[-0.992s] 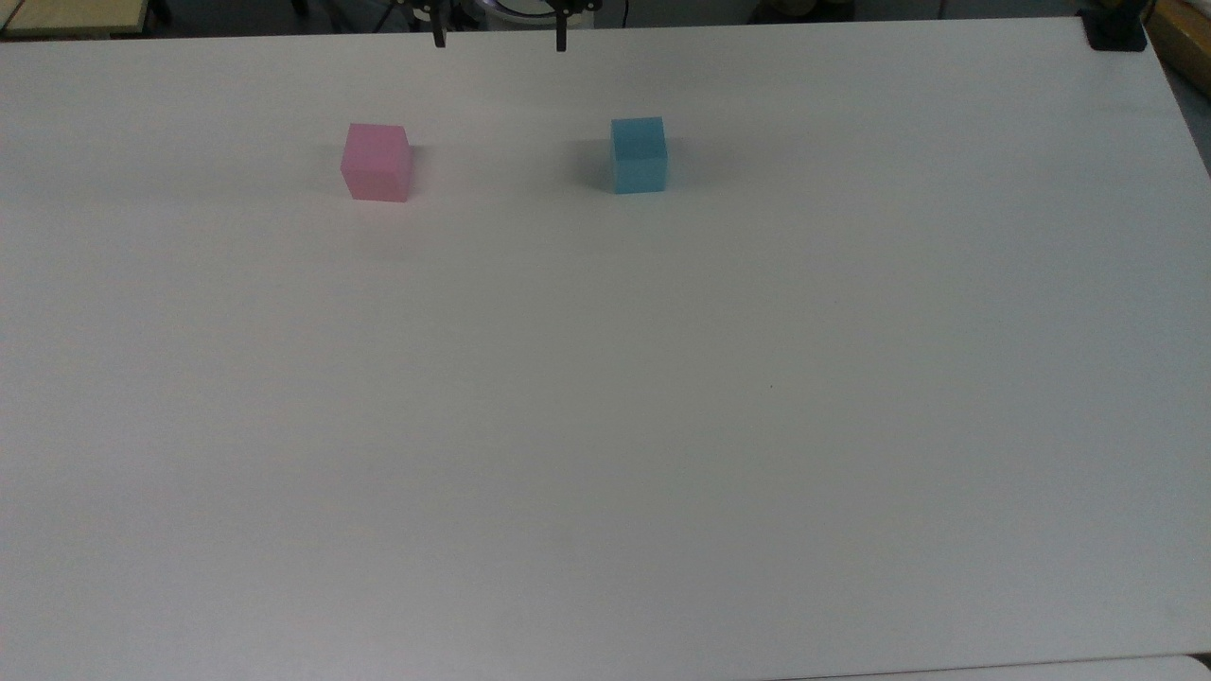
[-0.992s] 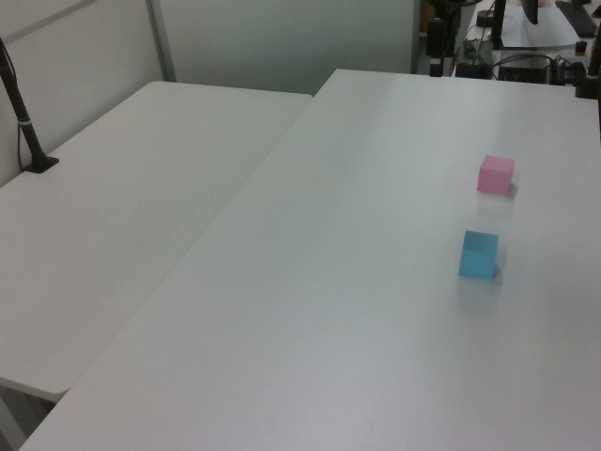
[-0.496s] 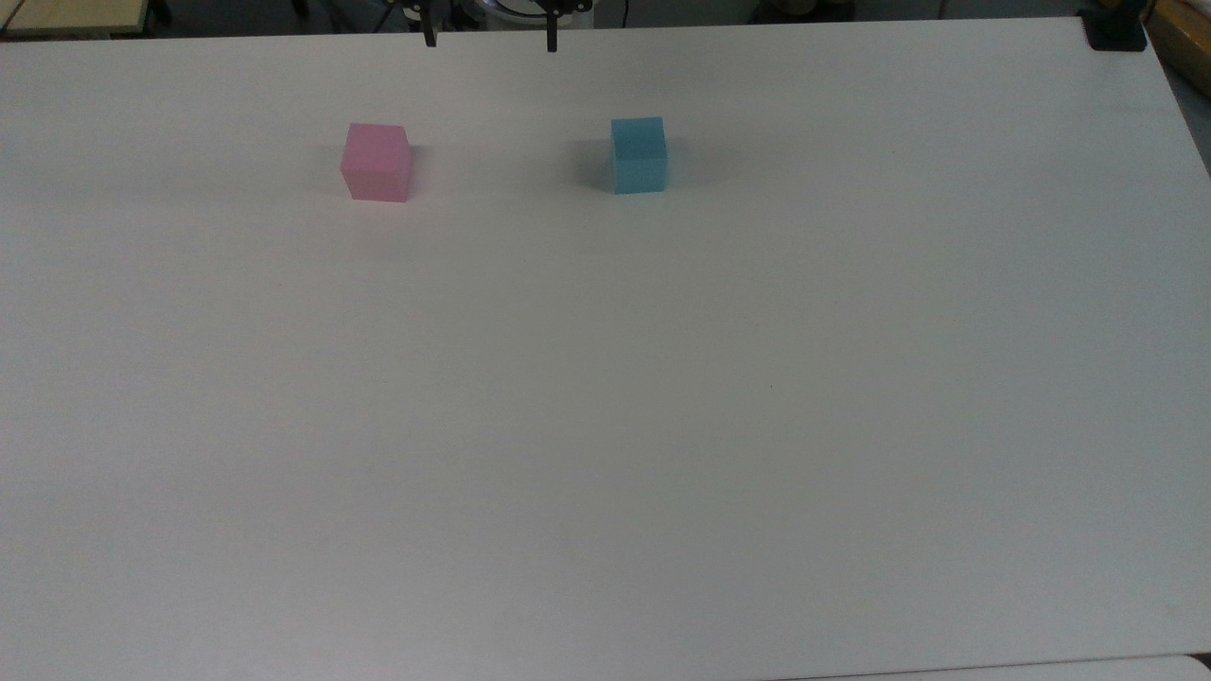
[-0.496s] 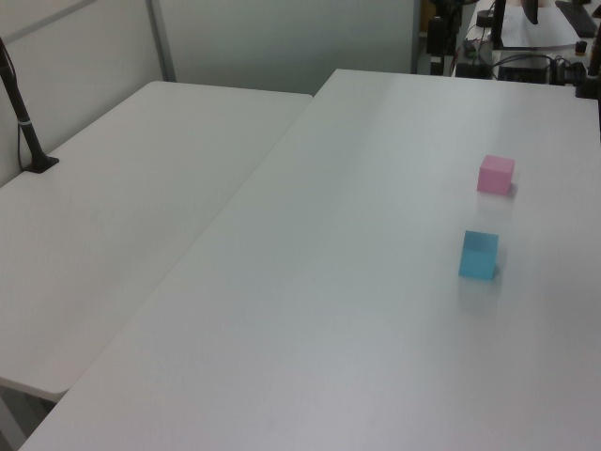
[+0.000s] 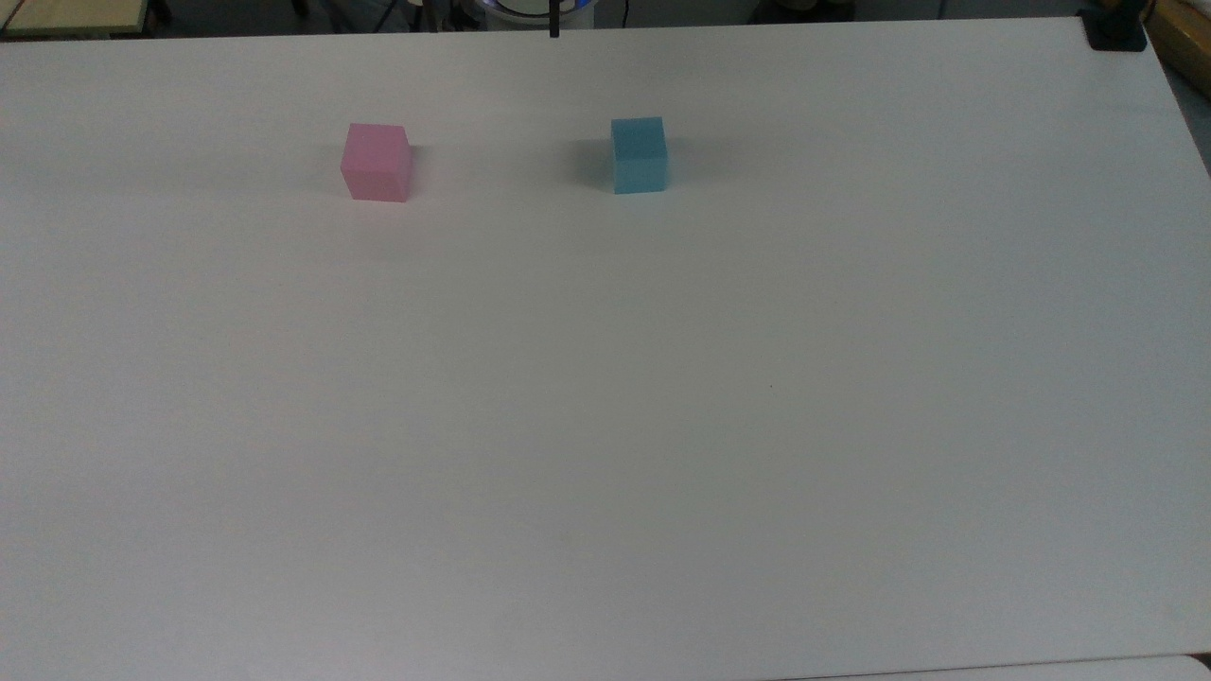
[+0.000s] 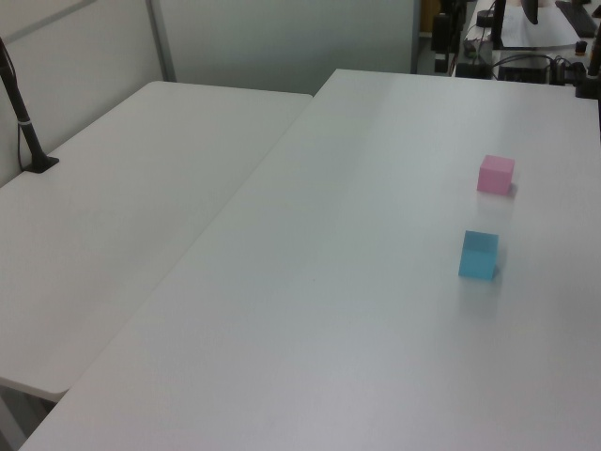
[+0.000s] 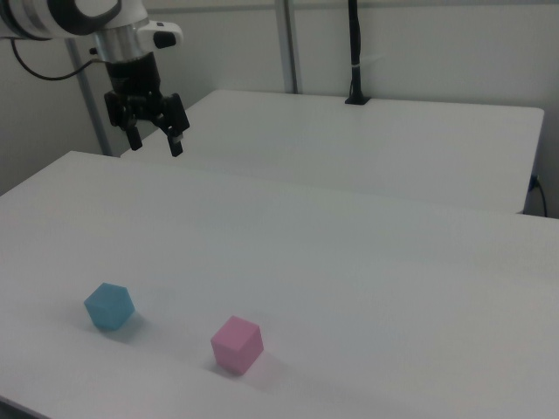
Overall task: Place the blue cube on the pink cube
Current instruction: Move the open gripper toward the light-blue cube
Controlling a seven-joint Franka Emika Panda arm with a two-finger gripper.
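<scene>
While no grasp has yet been made, the gripper (image 7: 155, 144) is seen in the right view raised high over the far left of the white table (image 7: 349, 262), its fingers spread apart and holding nothing. The blue cube (image 5: 639, 154) is found resting on the table in the far part of the top view, right of centre; the pink cube (image 5: 377, 162) is found to the top view's left of it, well apart, at about the same depth. In the right view the blue cube (image 7: 109, 305) is placed near the front edge, with the pink cube (image 7: 237, 344) to the right view's right. In the left view both cubes (image 6: 479, 255) (image 6: 495, 175) are observed standing free on the table.

The step in hand is judged to be the approach to the blue cube. It would be done well if the gripper were brought directly above the cube, the fingers turned square to two opposite faces, since the cube is seen set at an angle in the right view, and lowered so that the pads close at mid-height.

Compared with the earlier top view, two fingertips were recorded at the far edge; one dark tip (image 5: 553, 24) is now recorded, higher in the frame. Neither cube has been displaced.
</scene>
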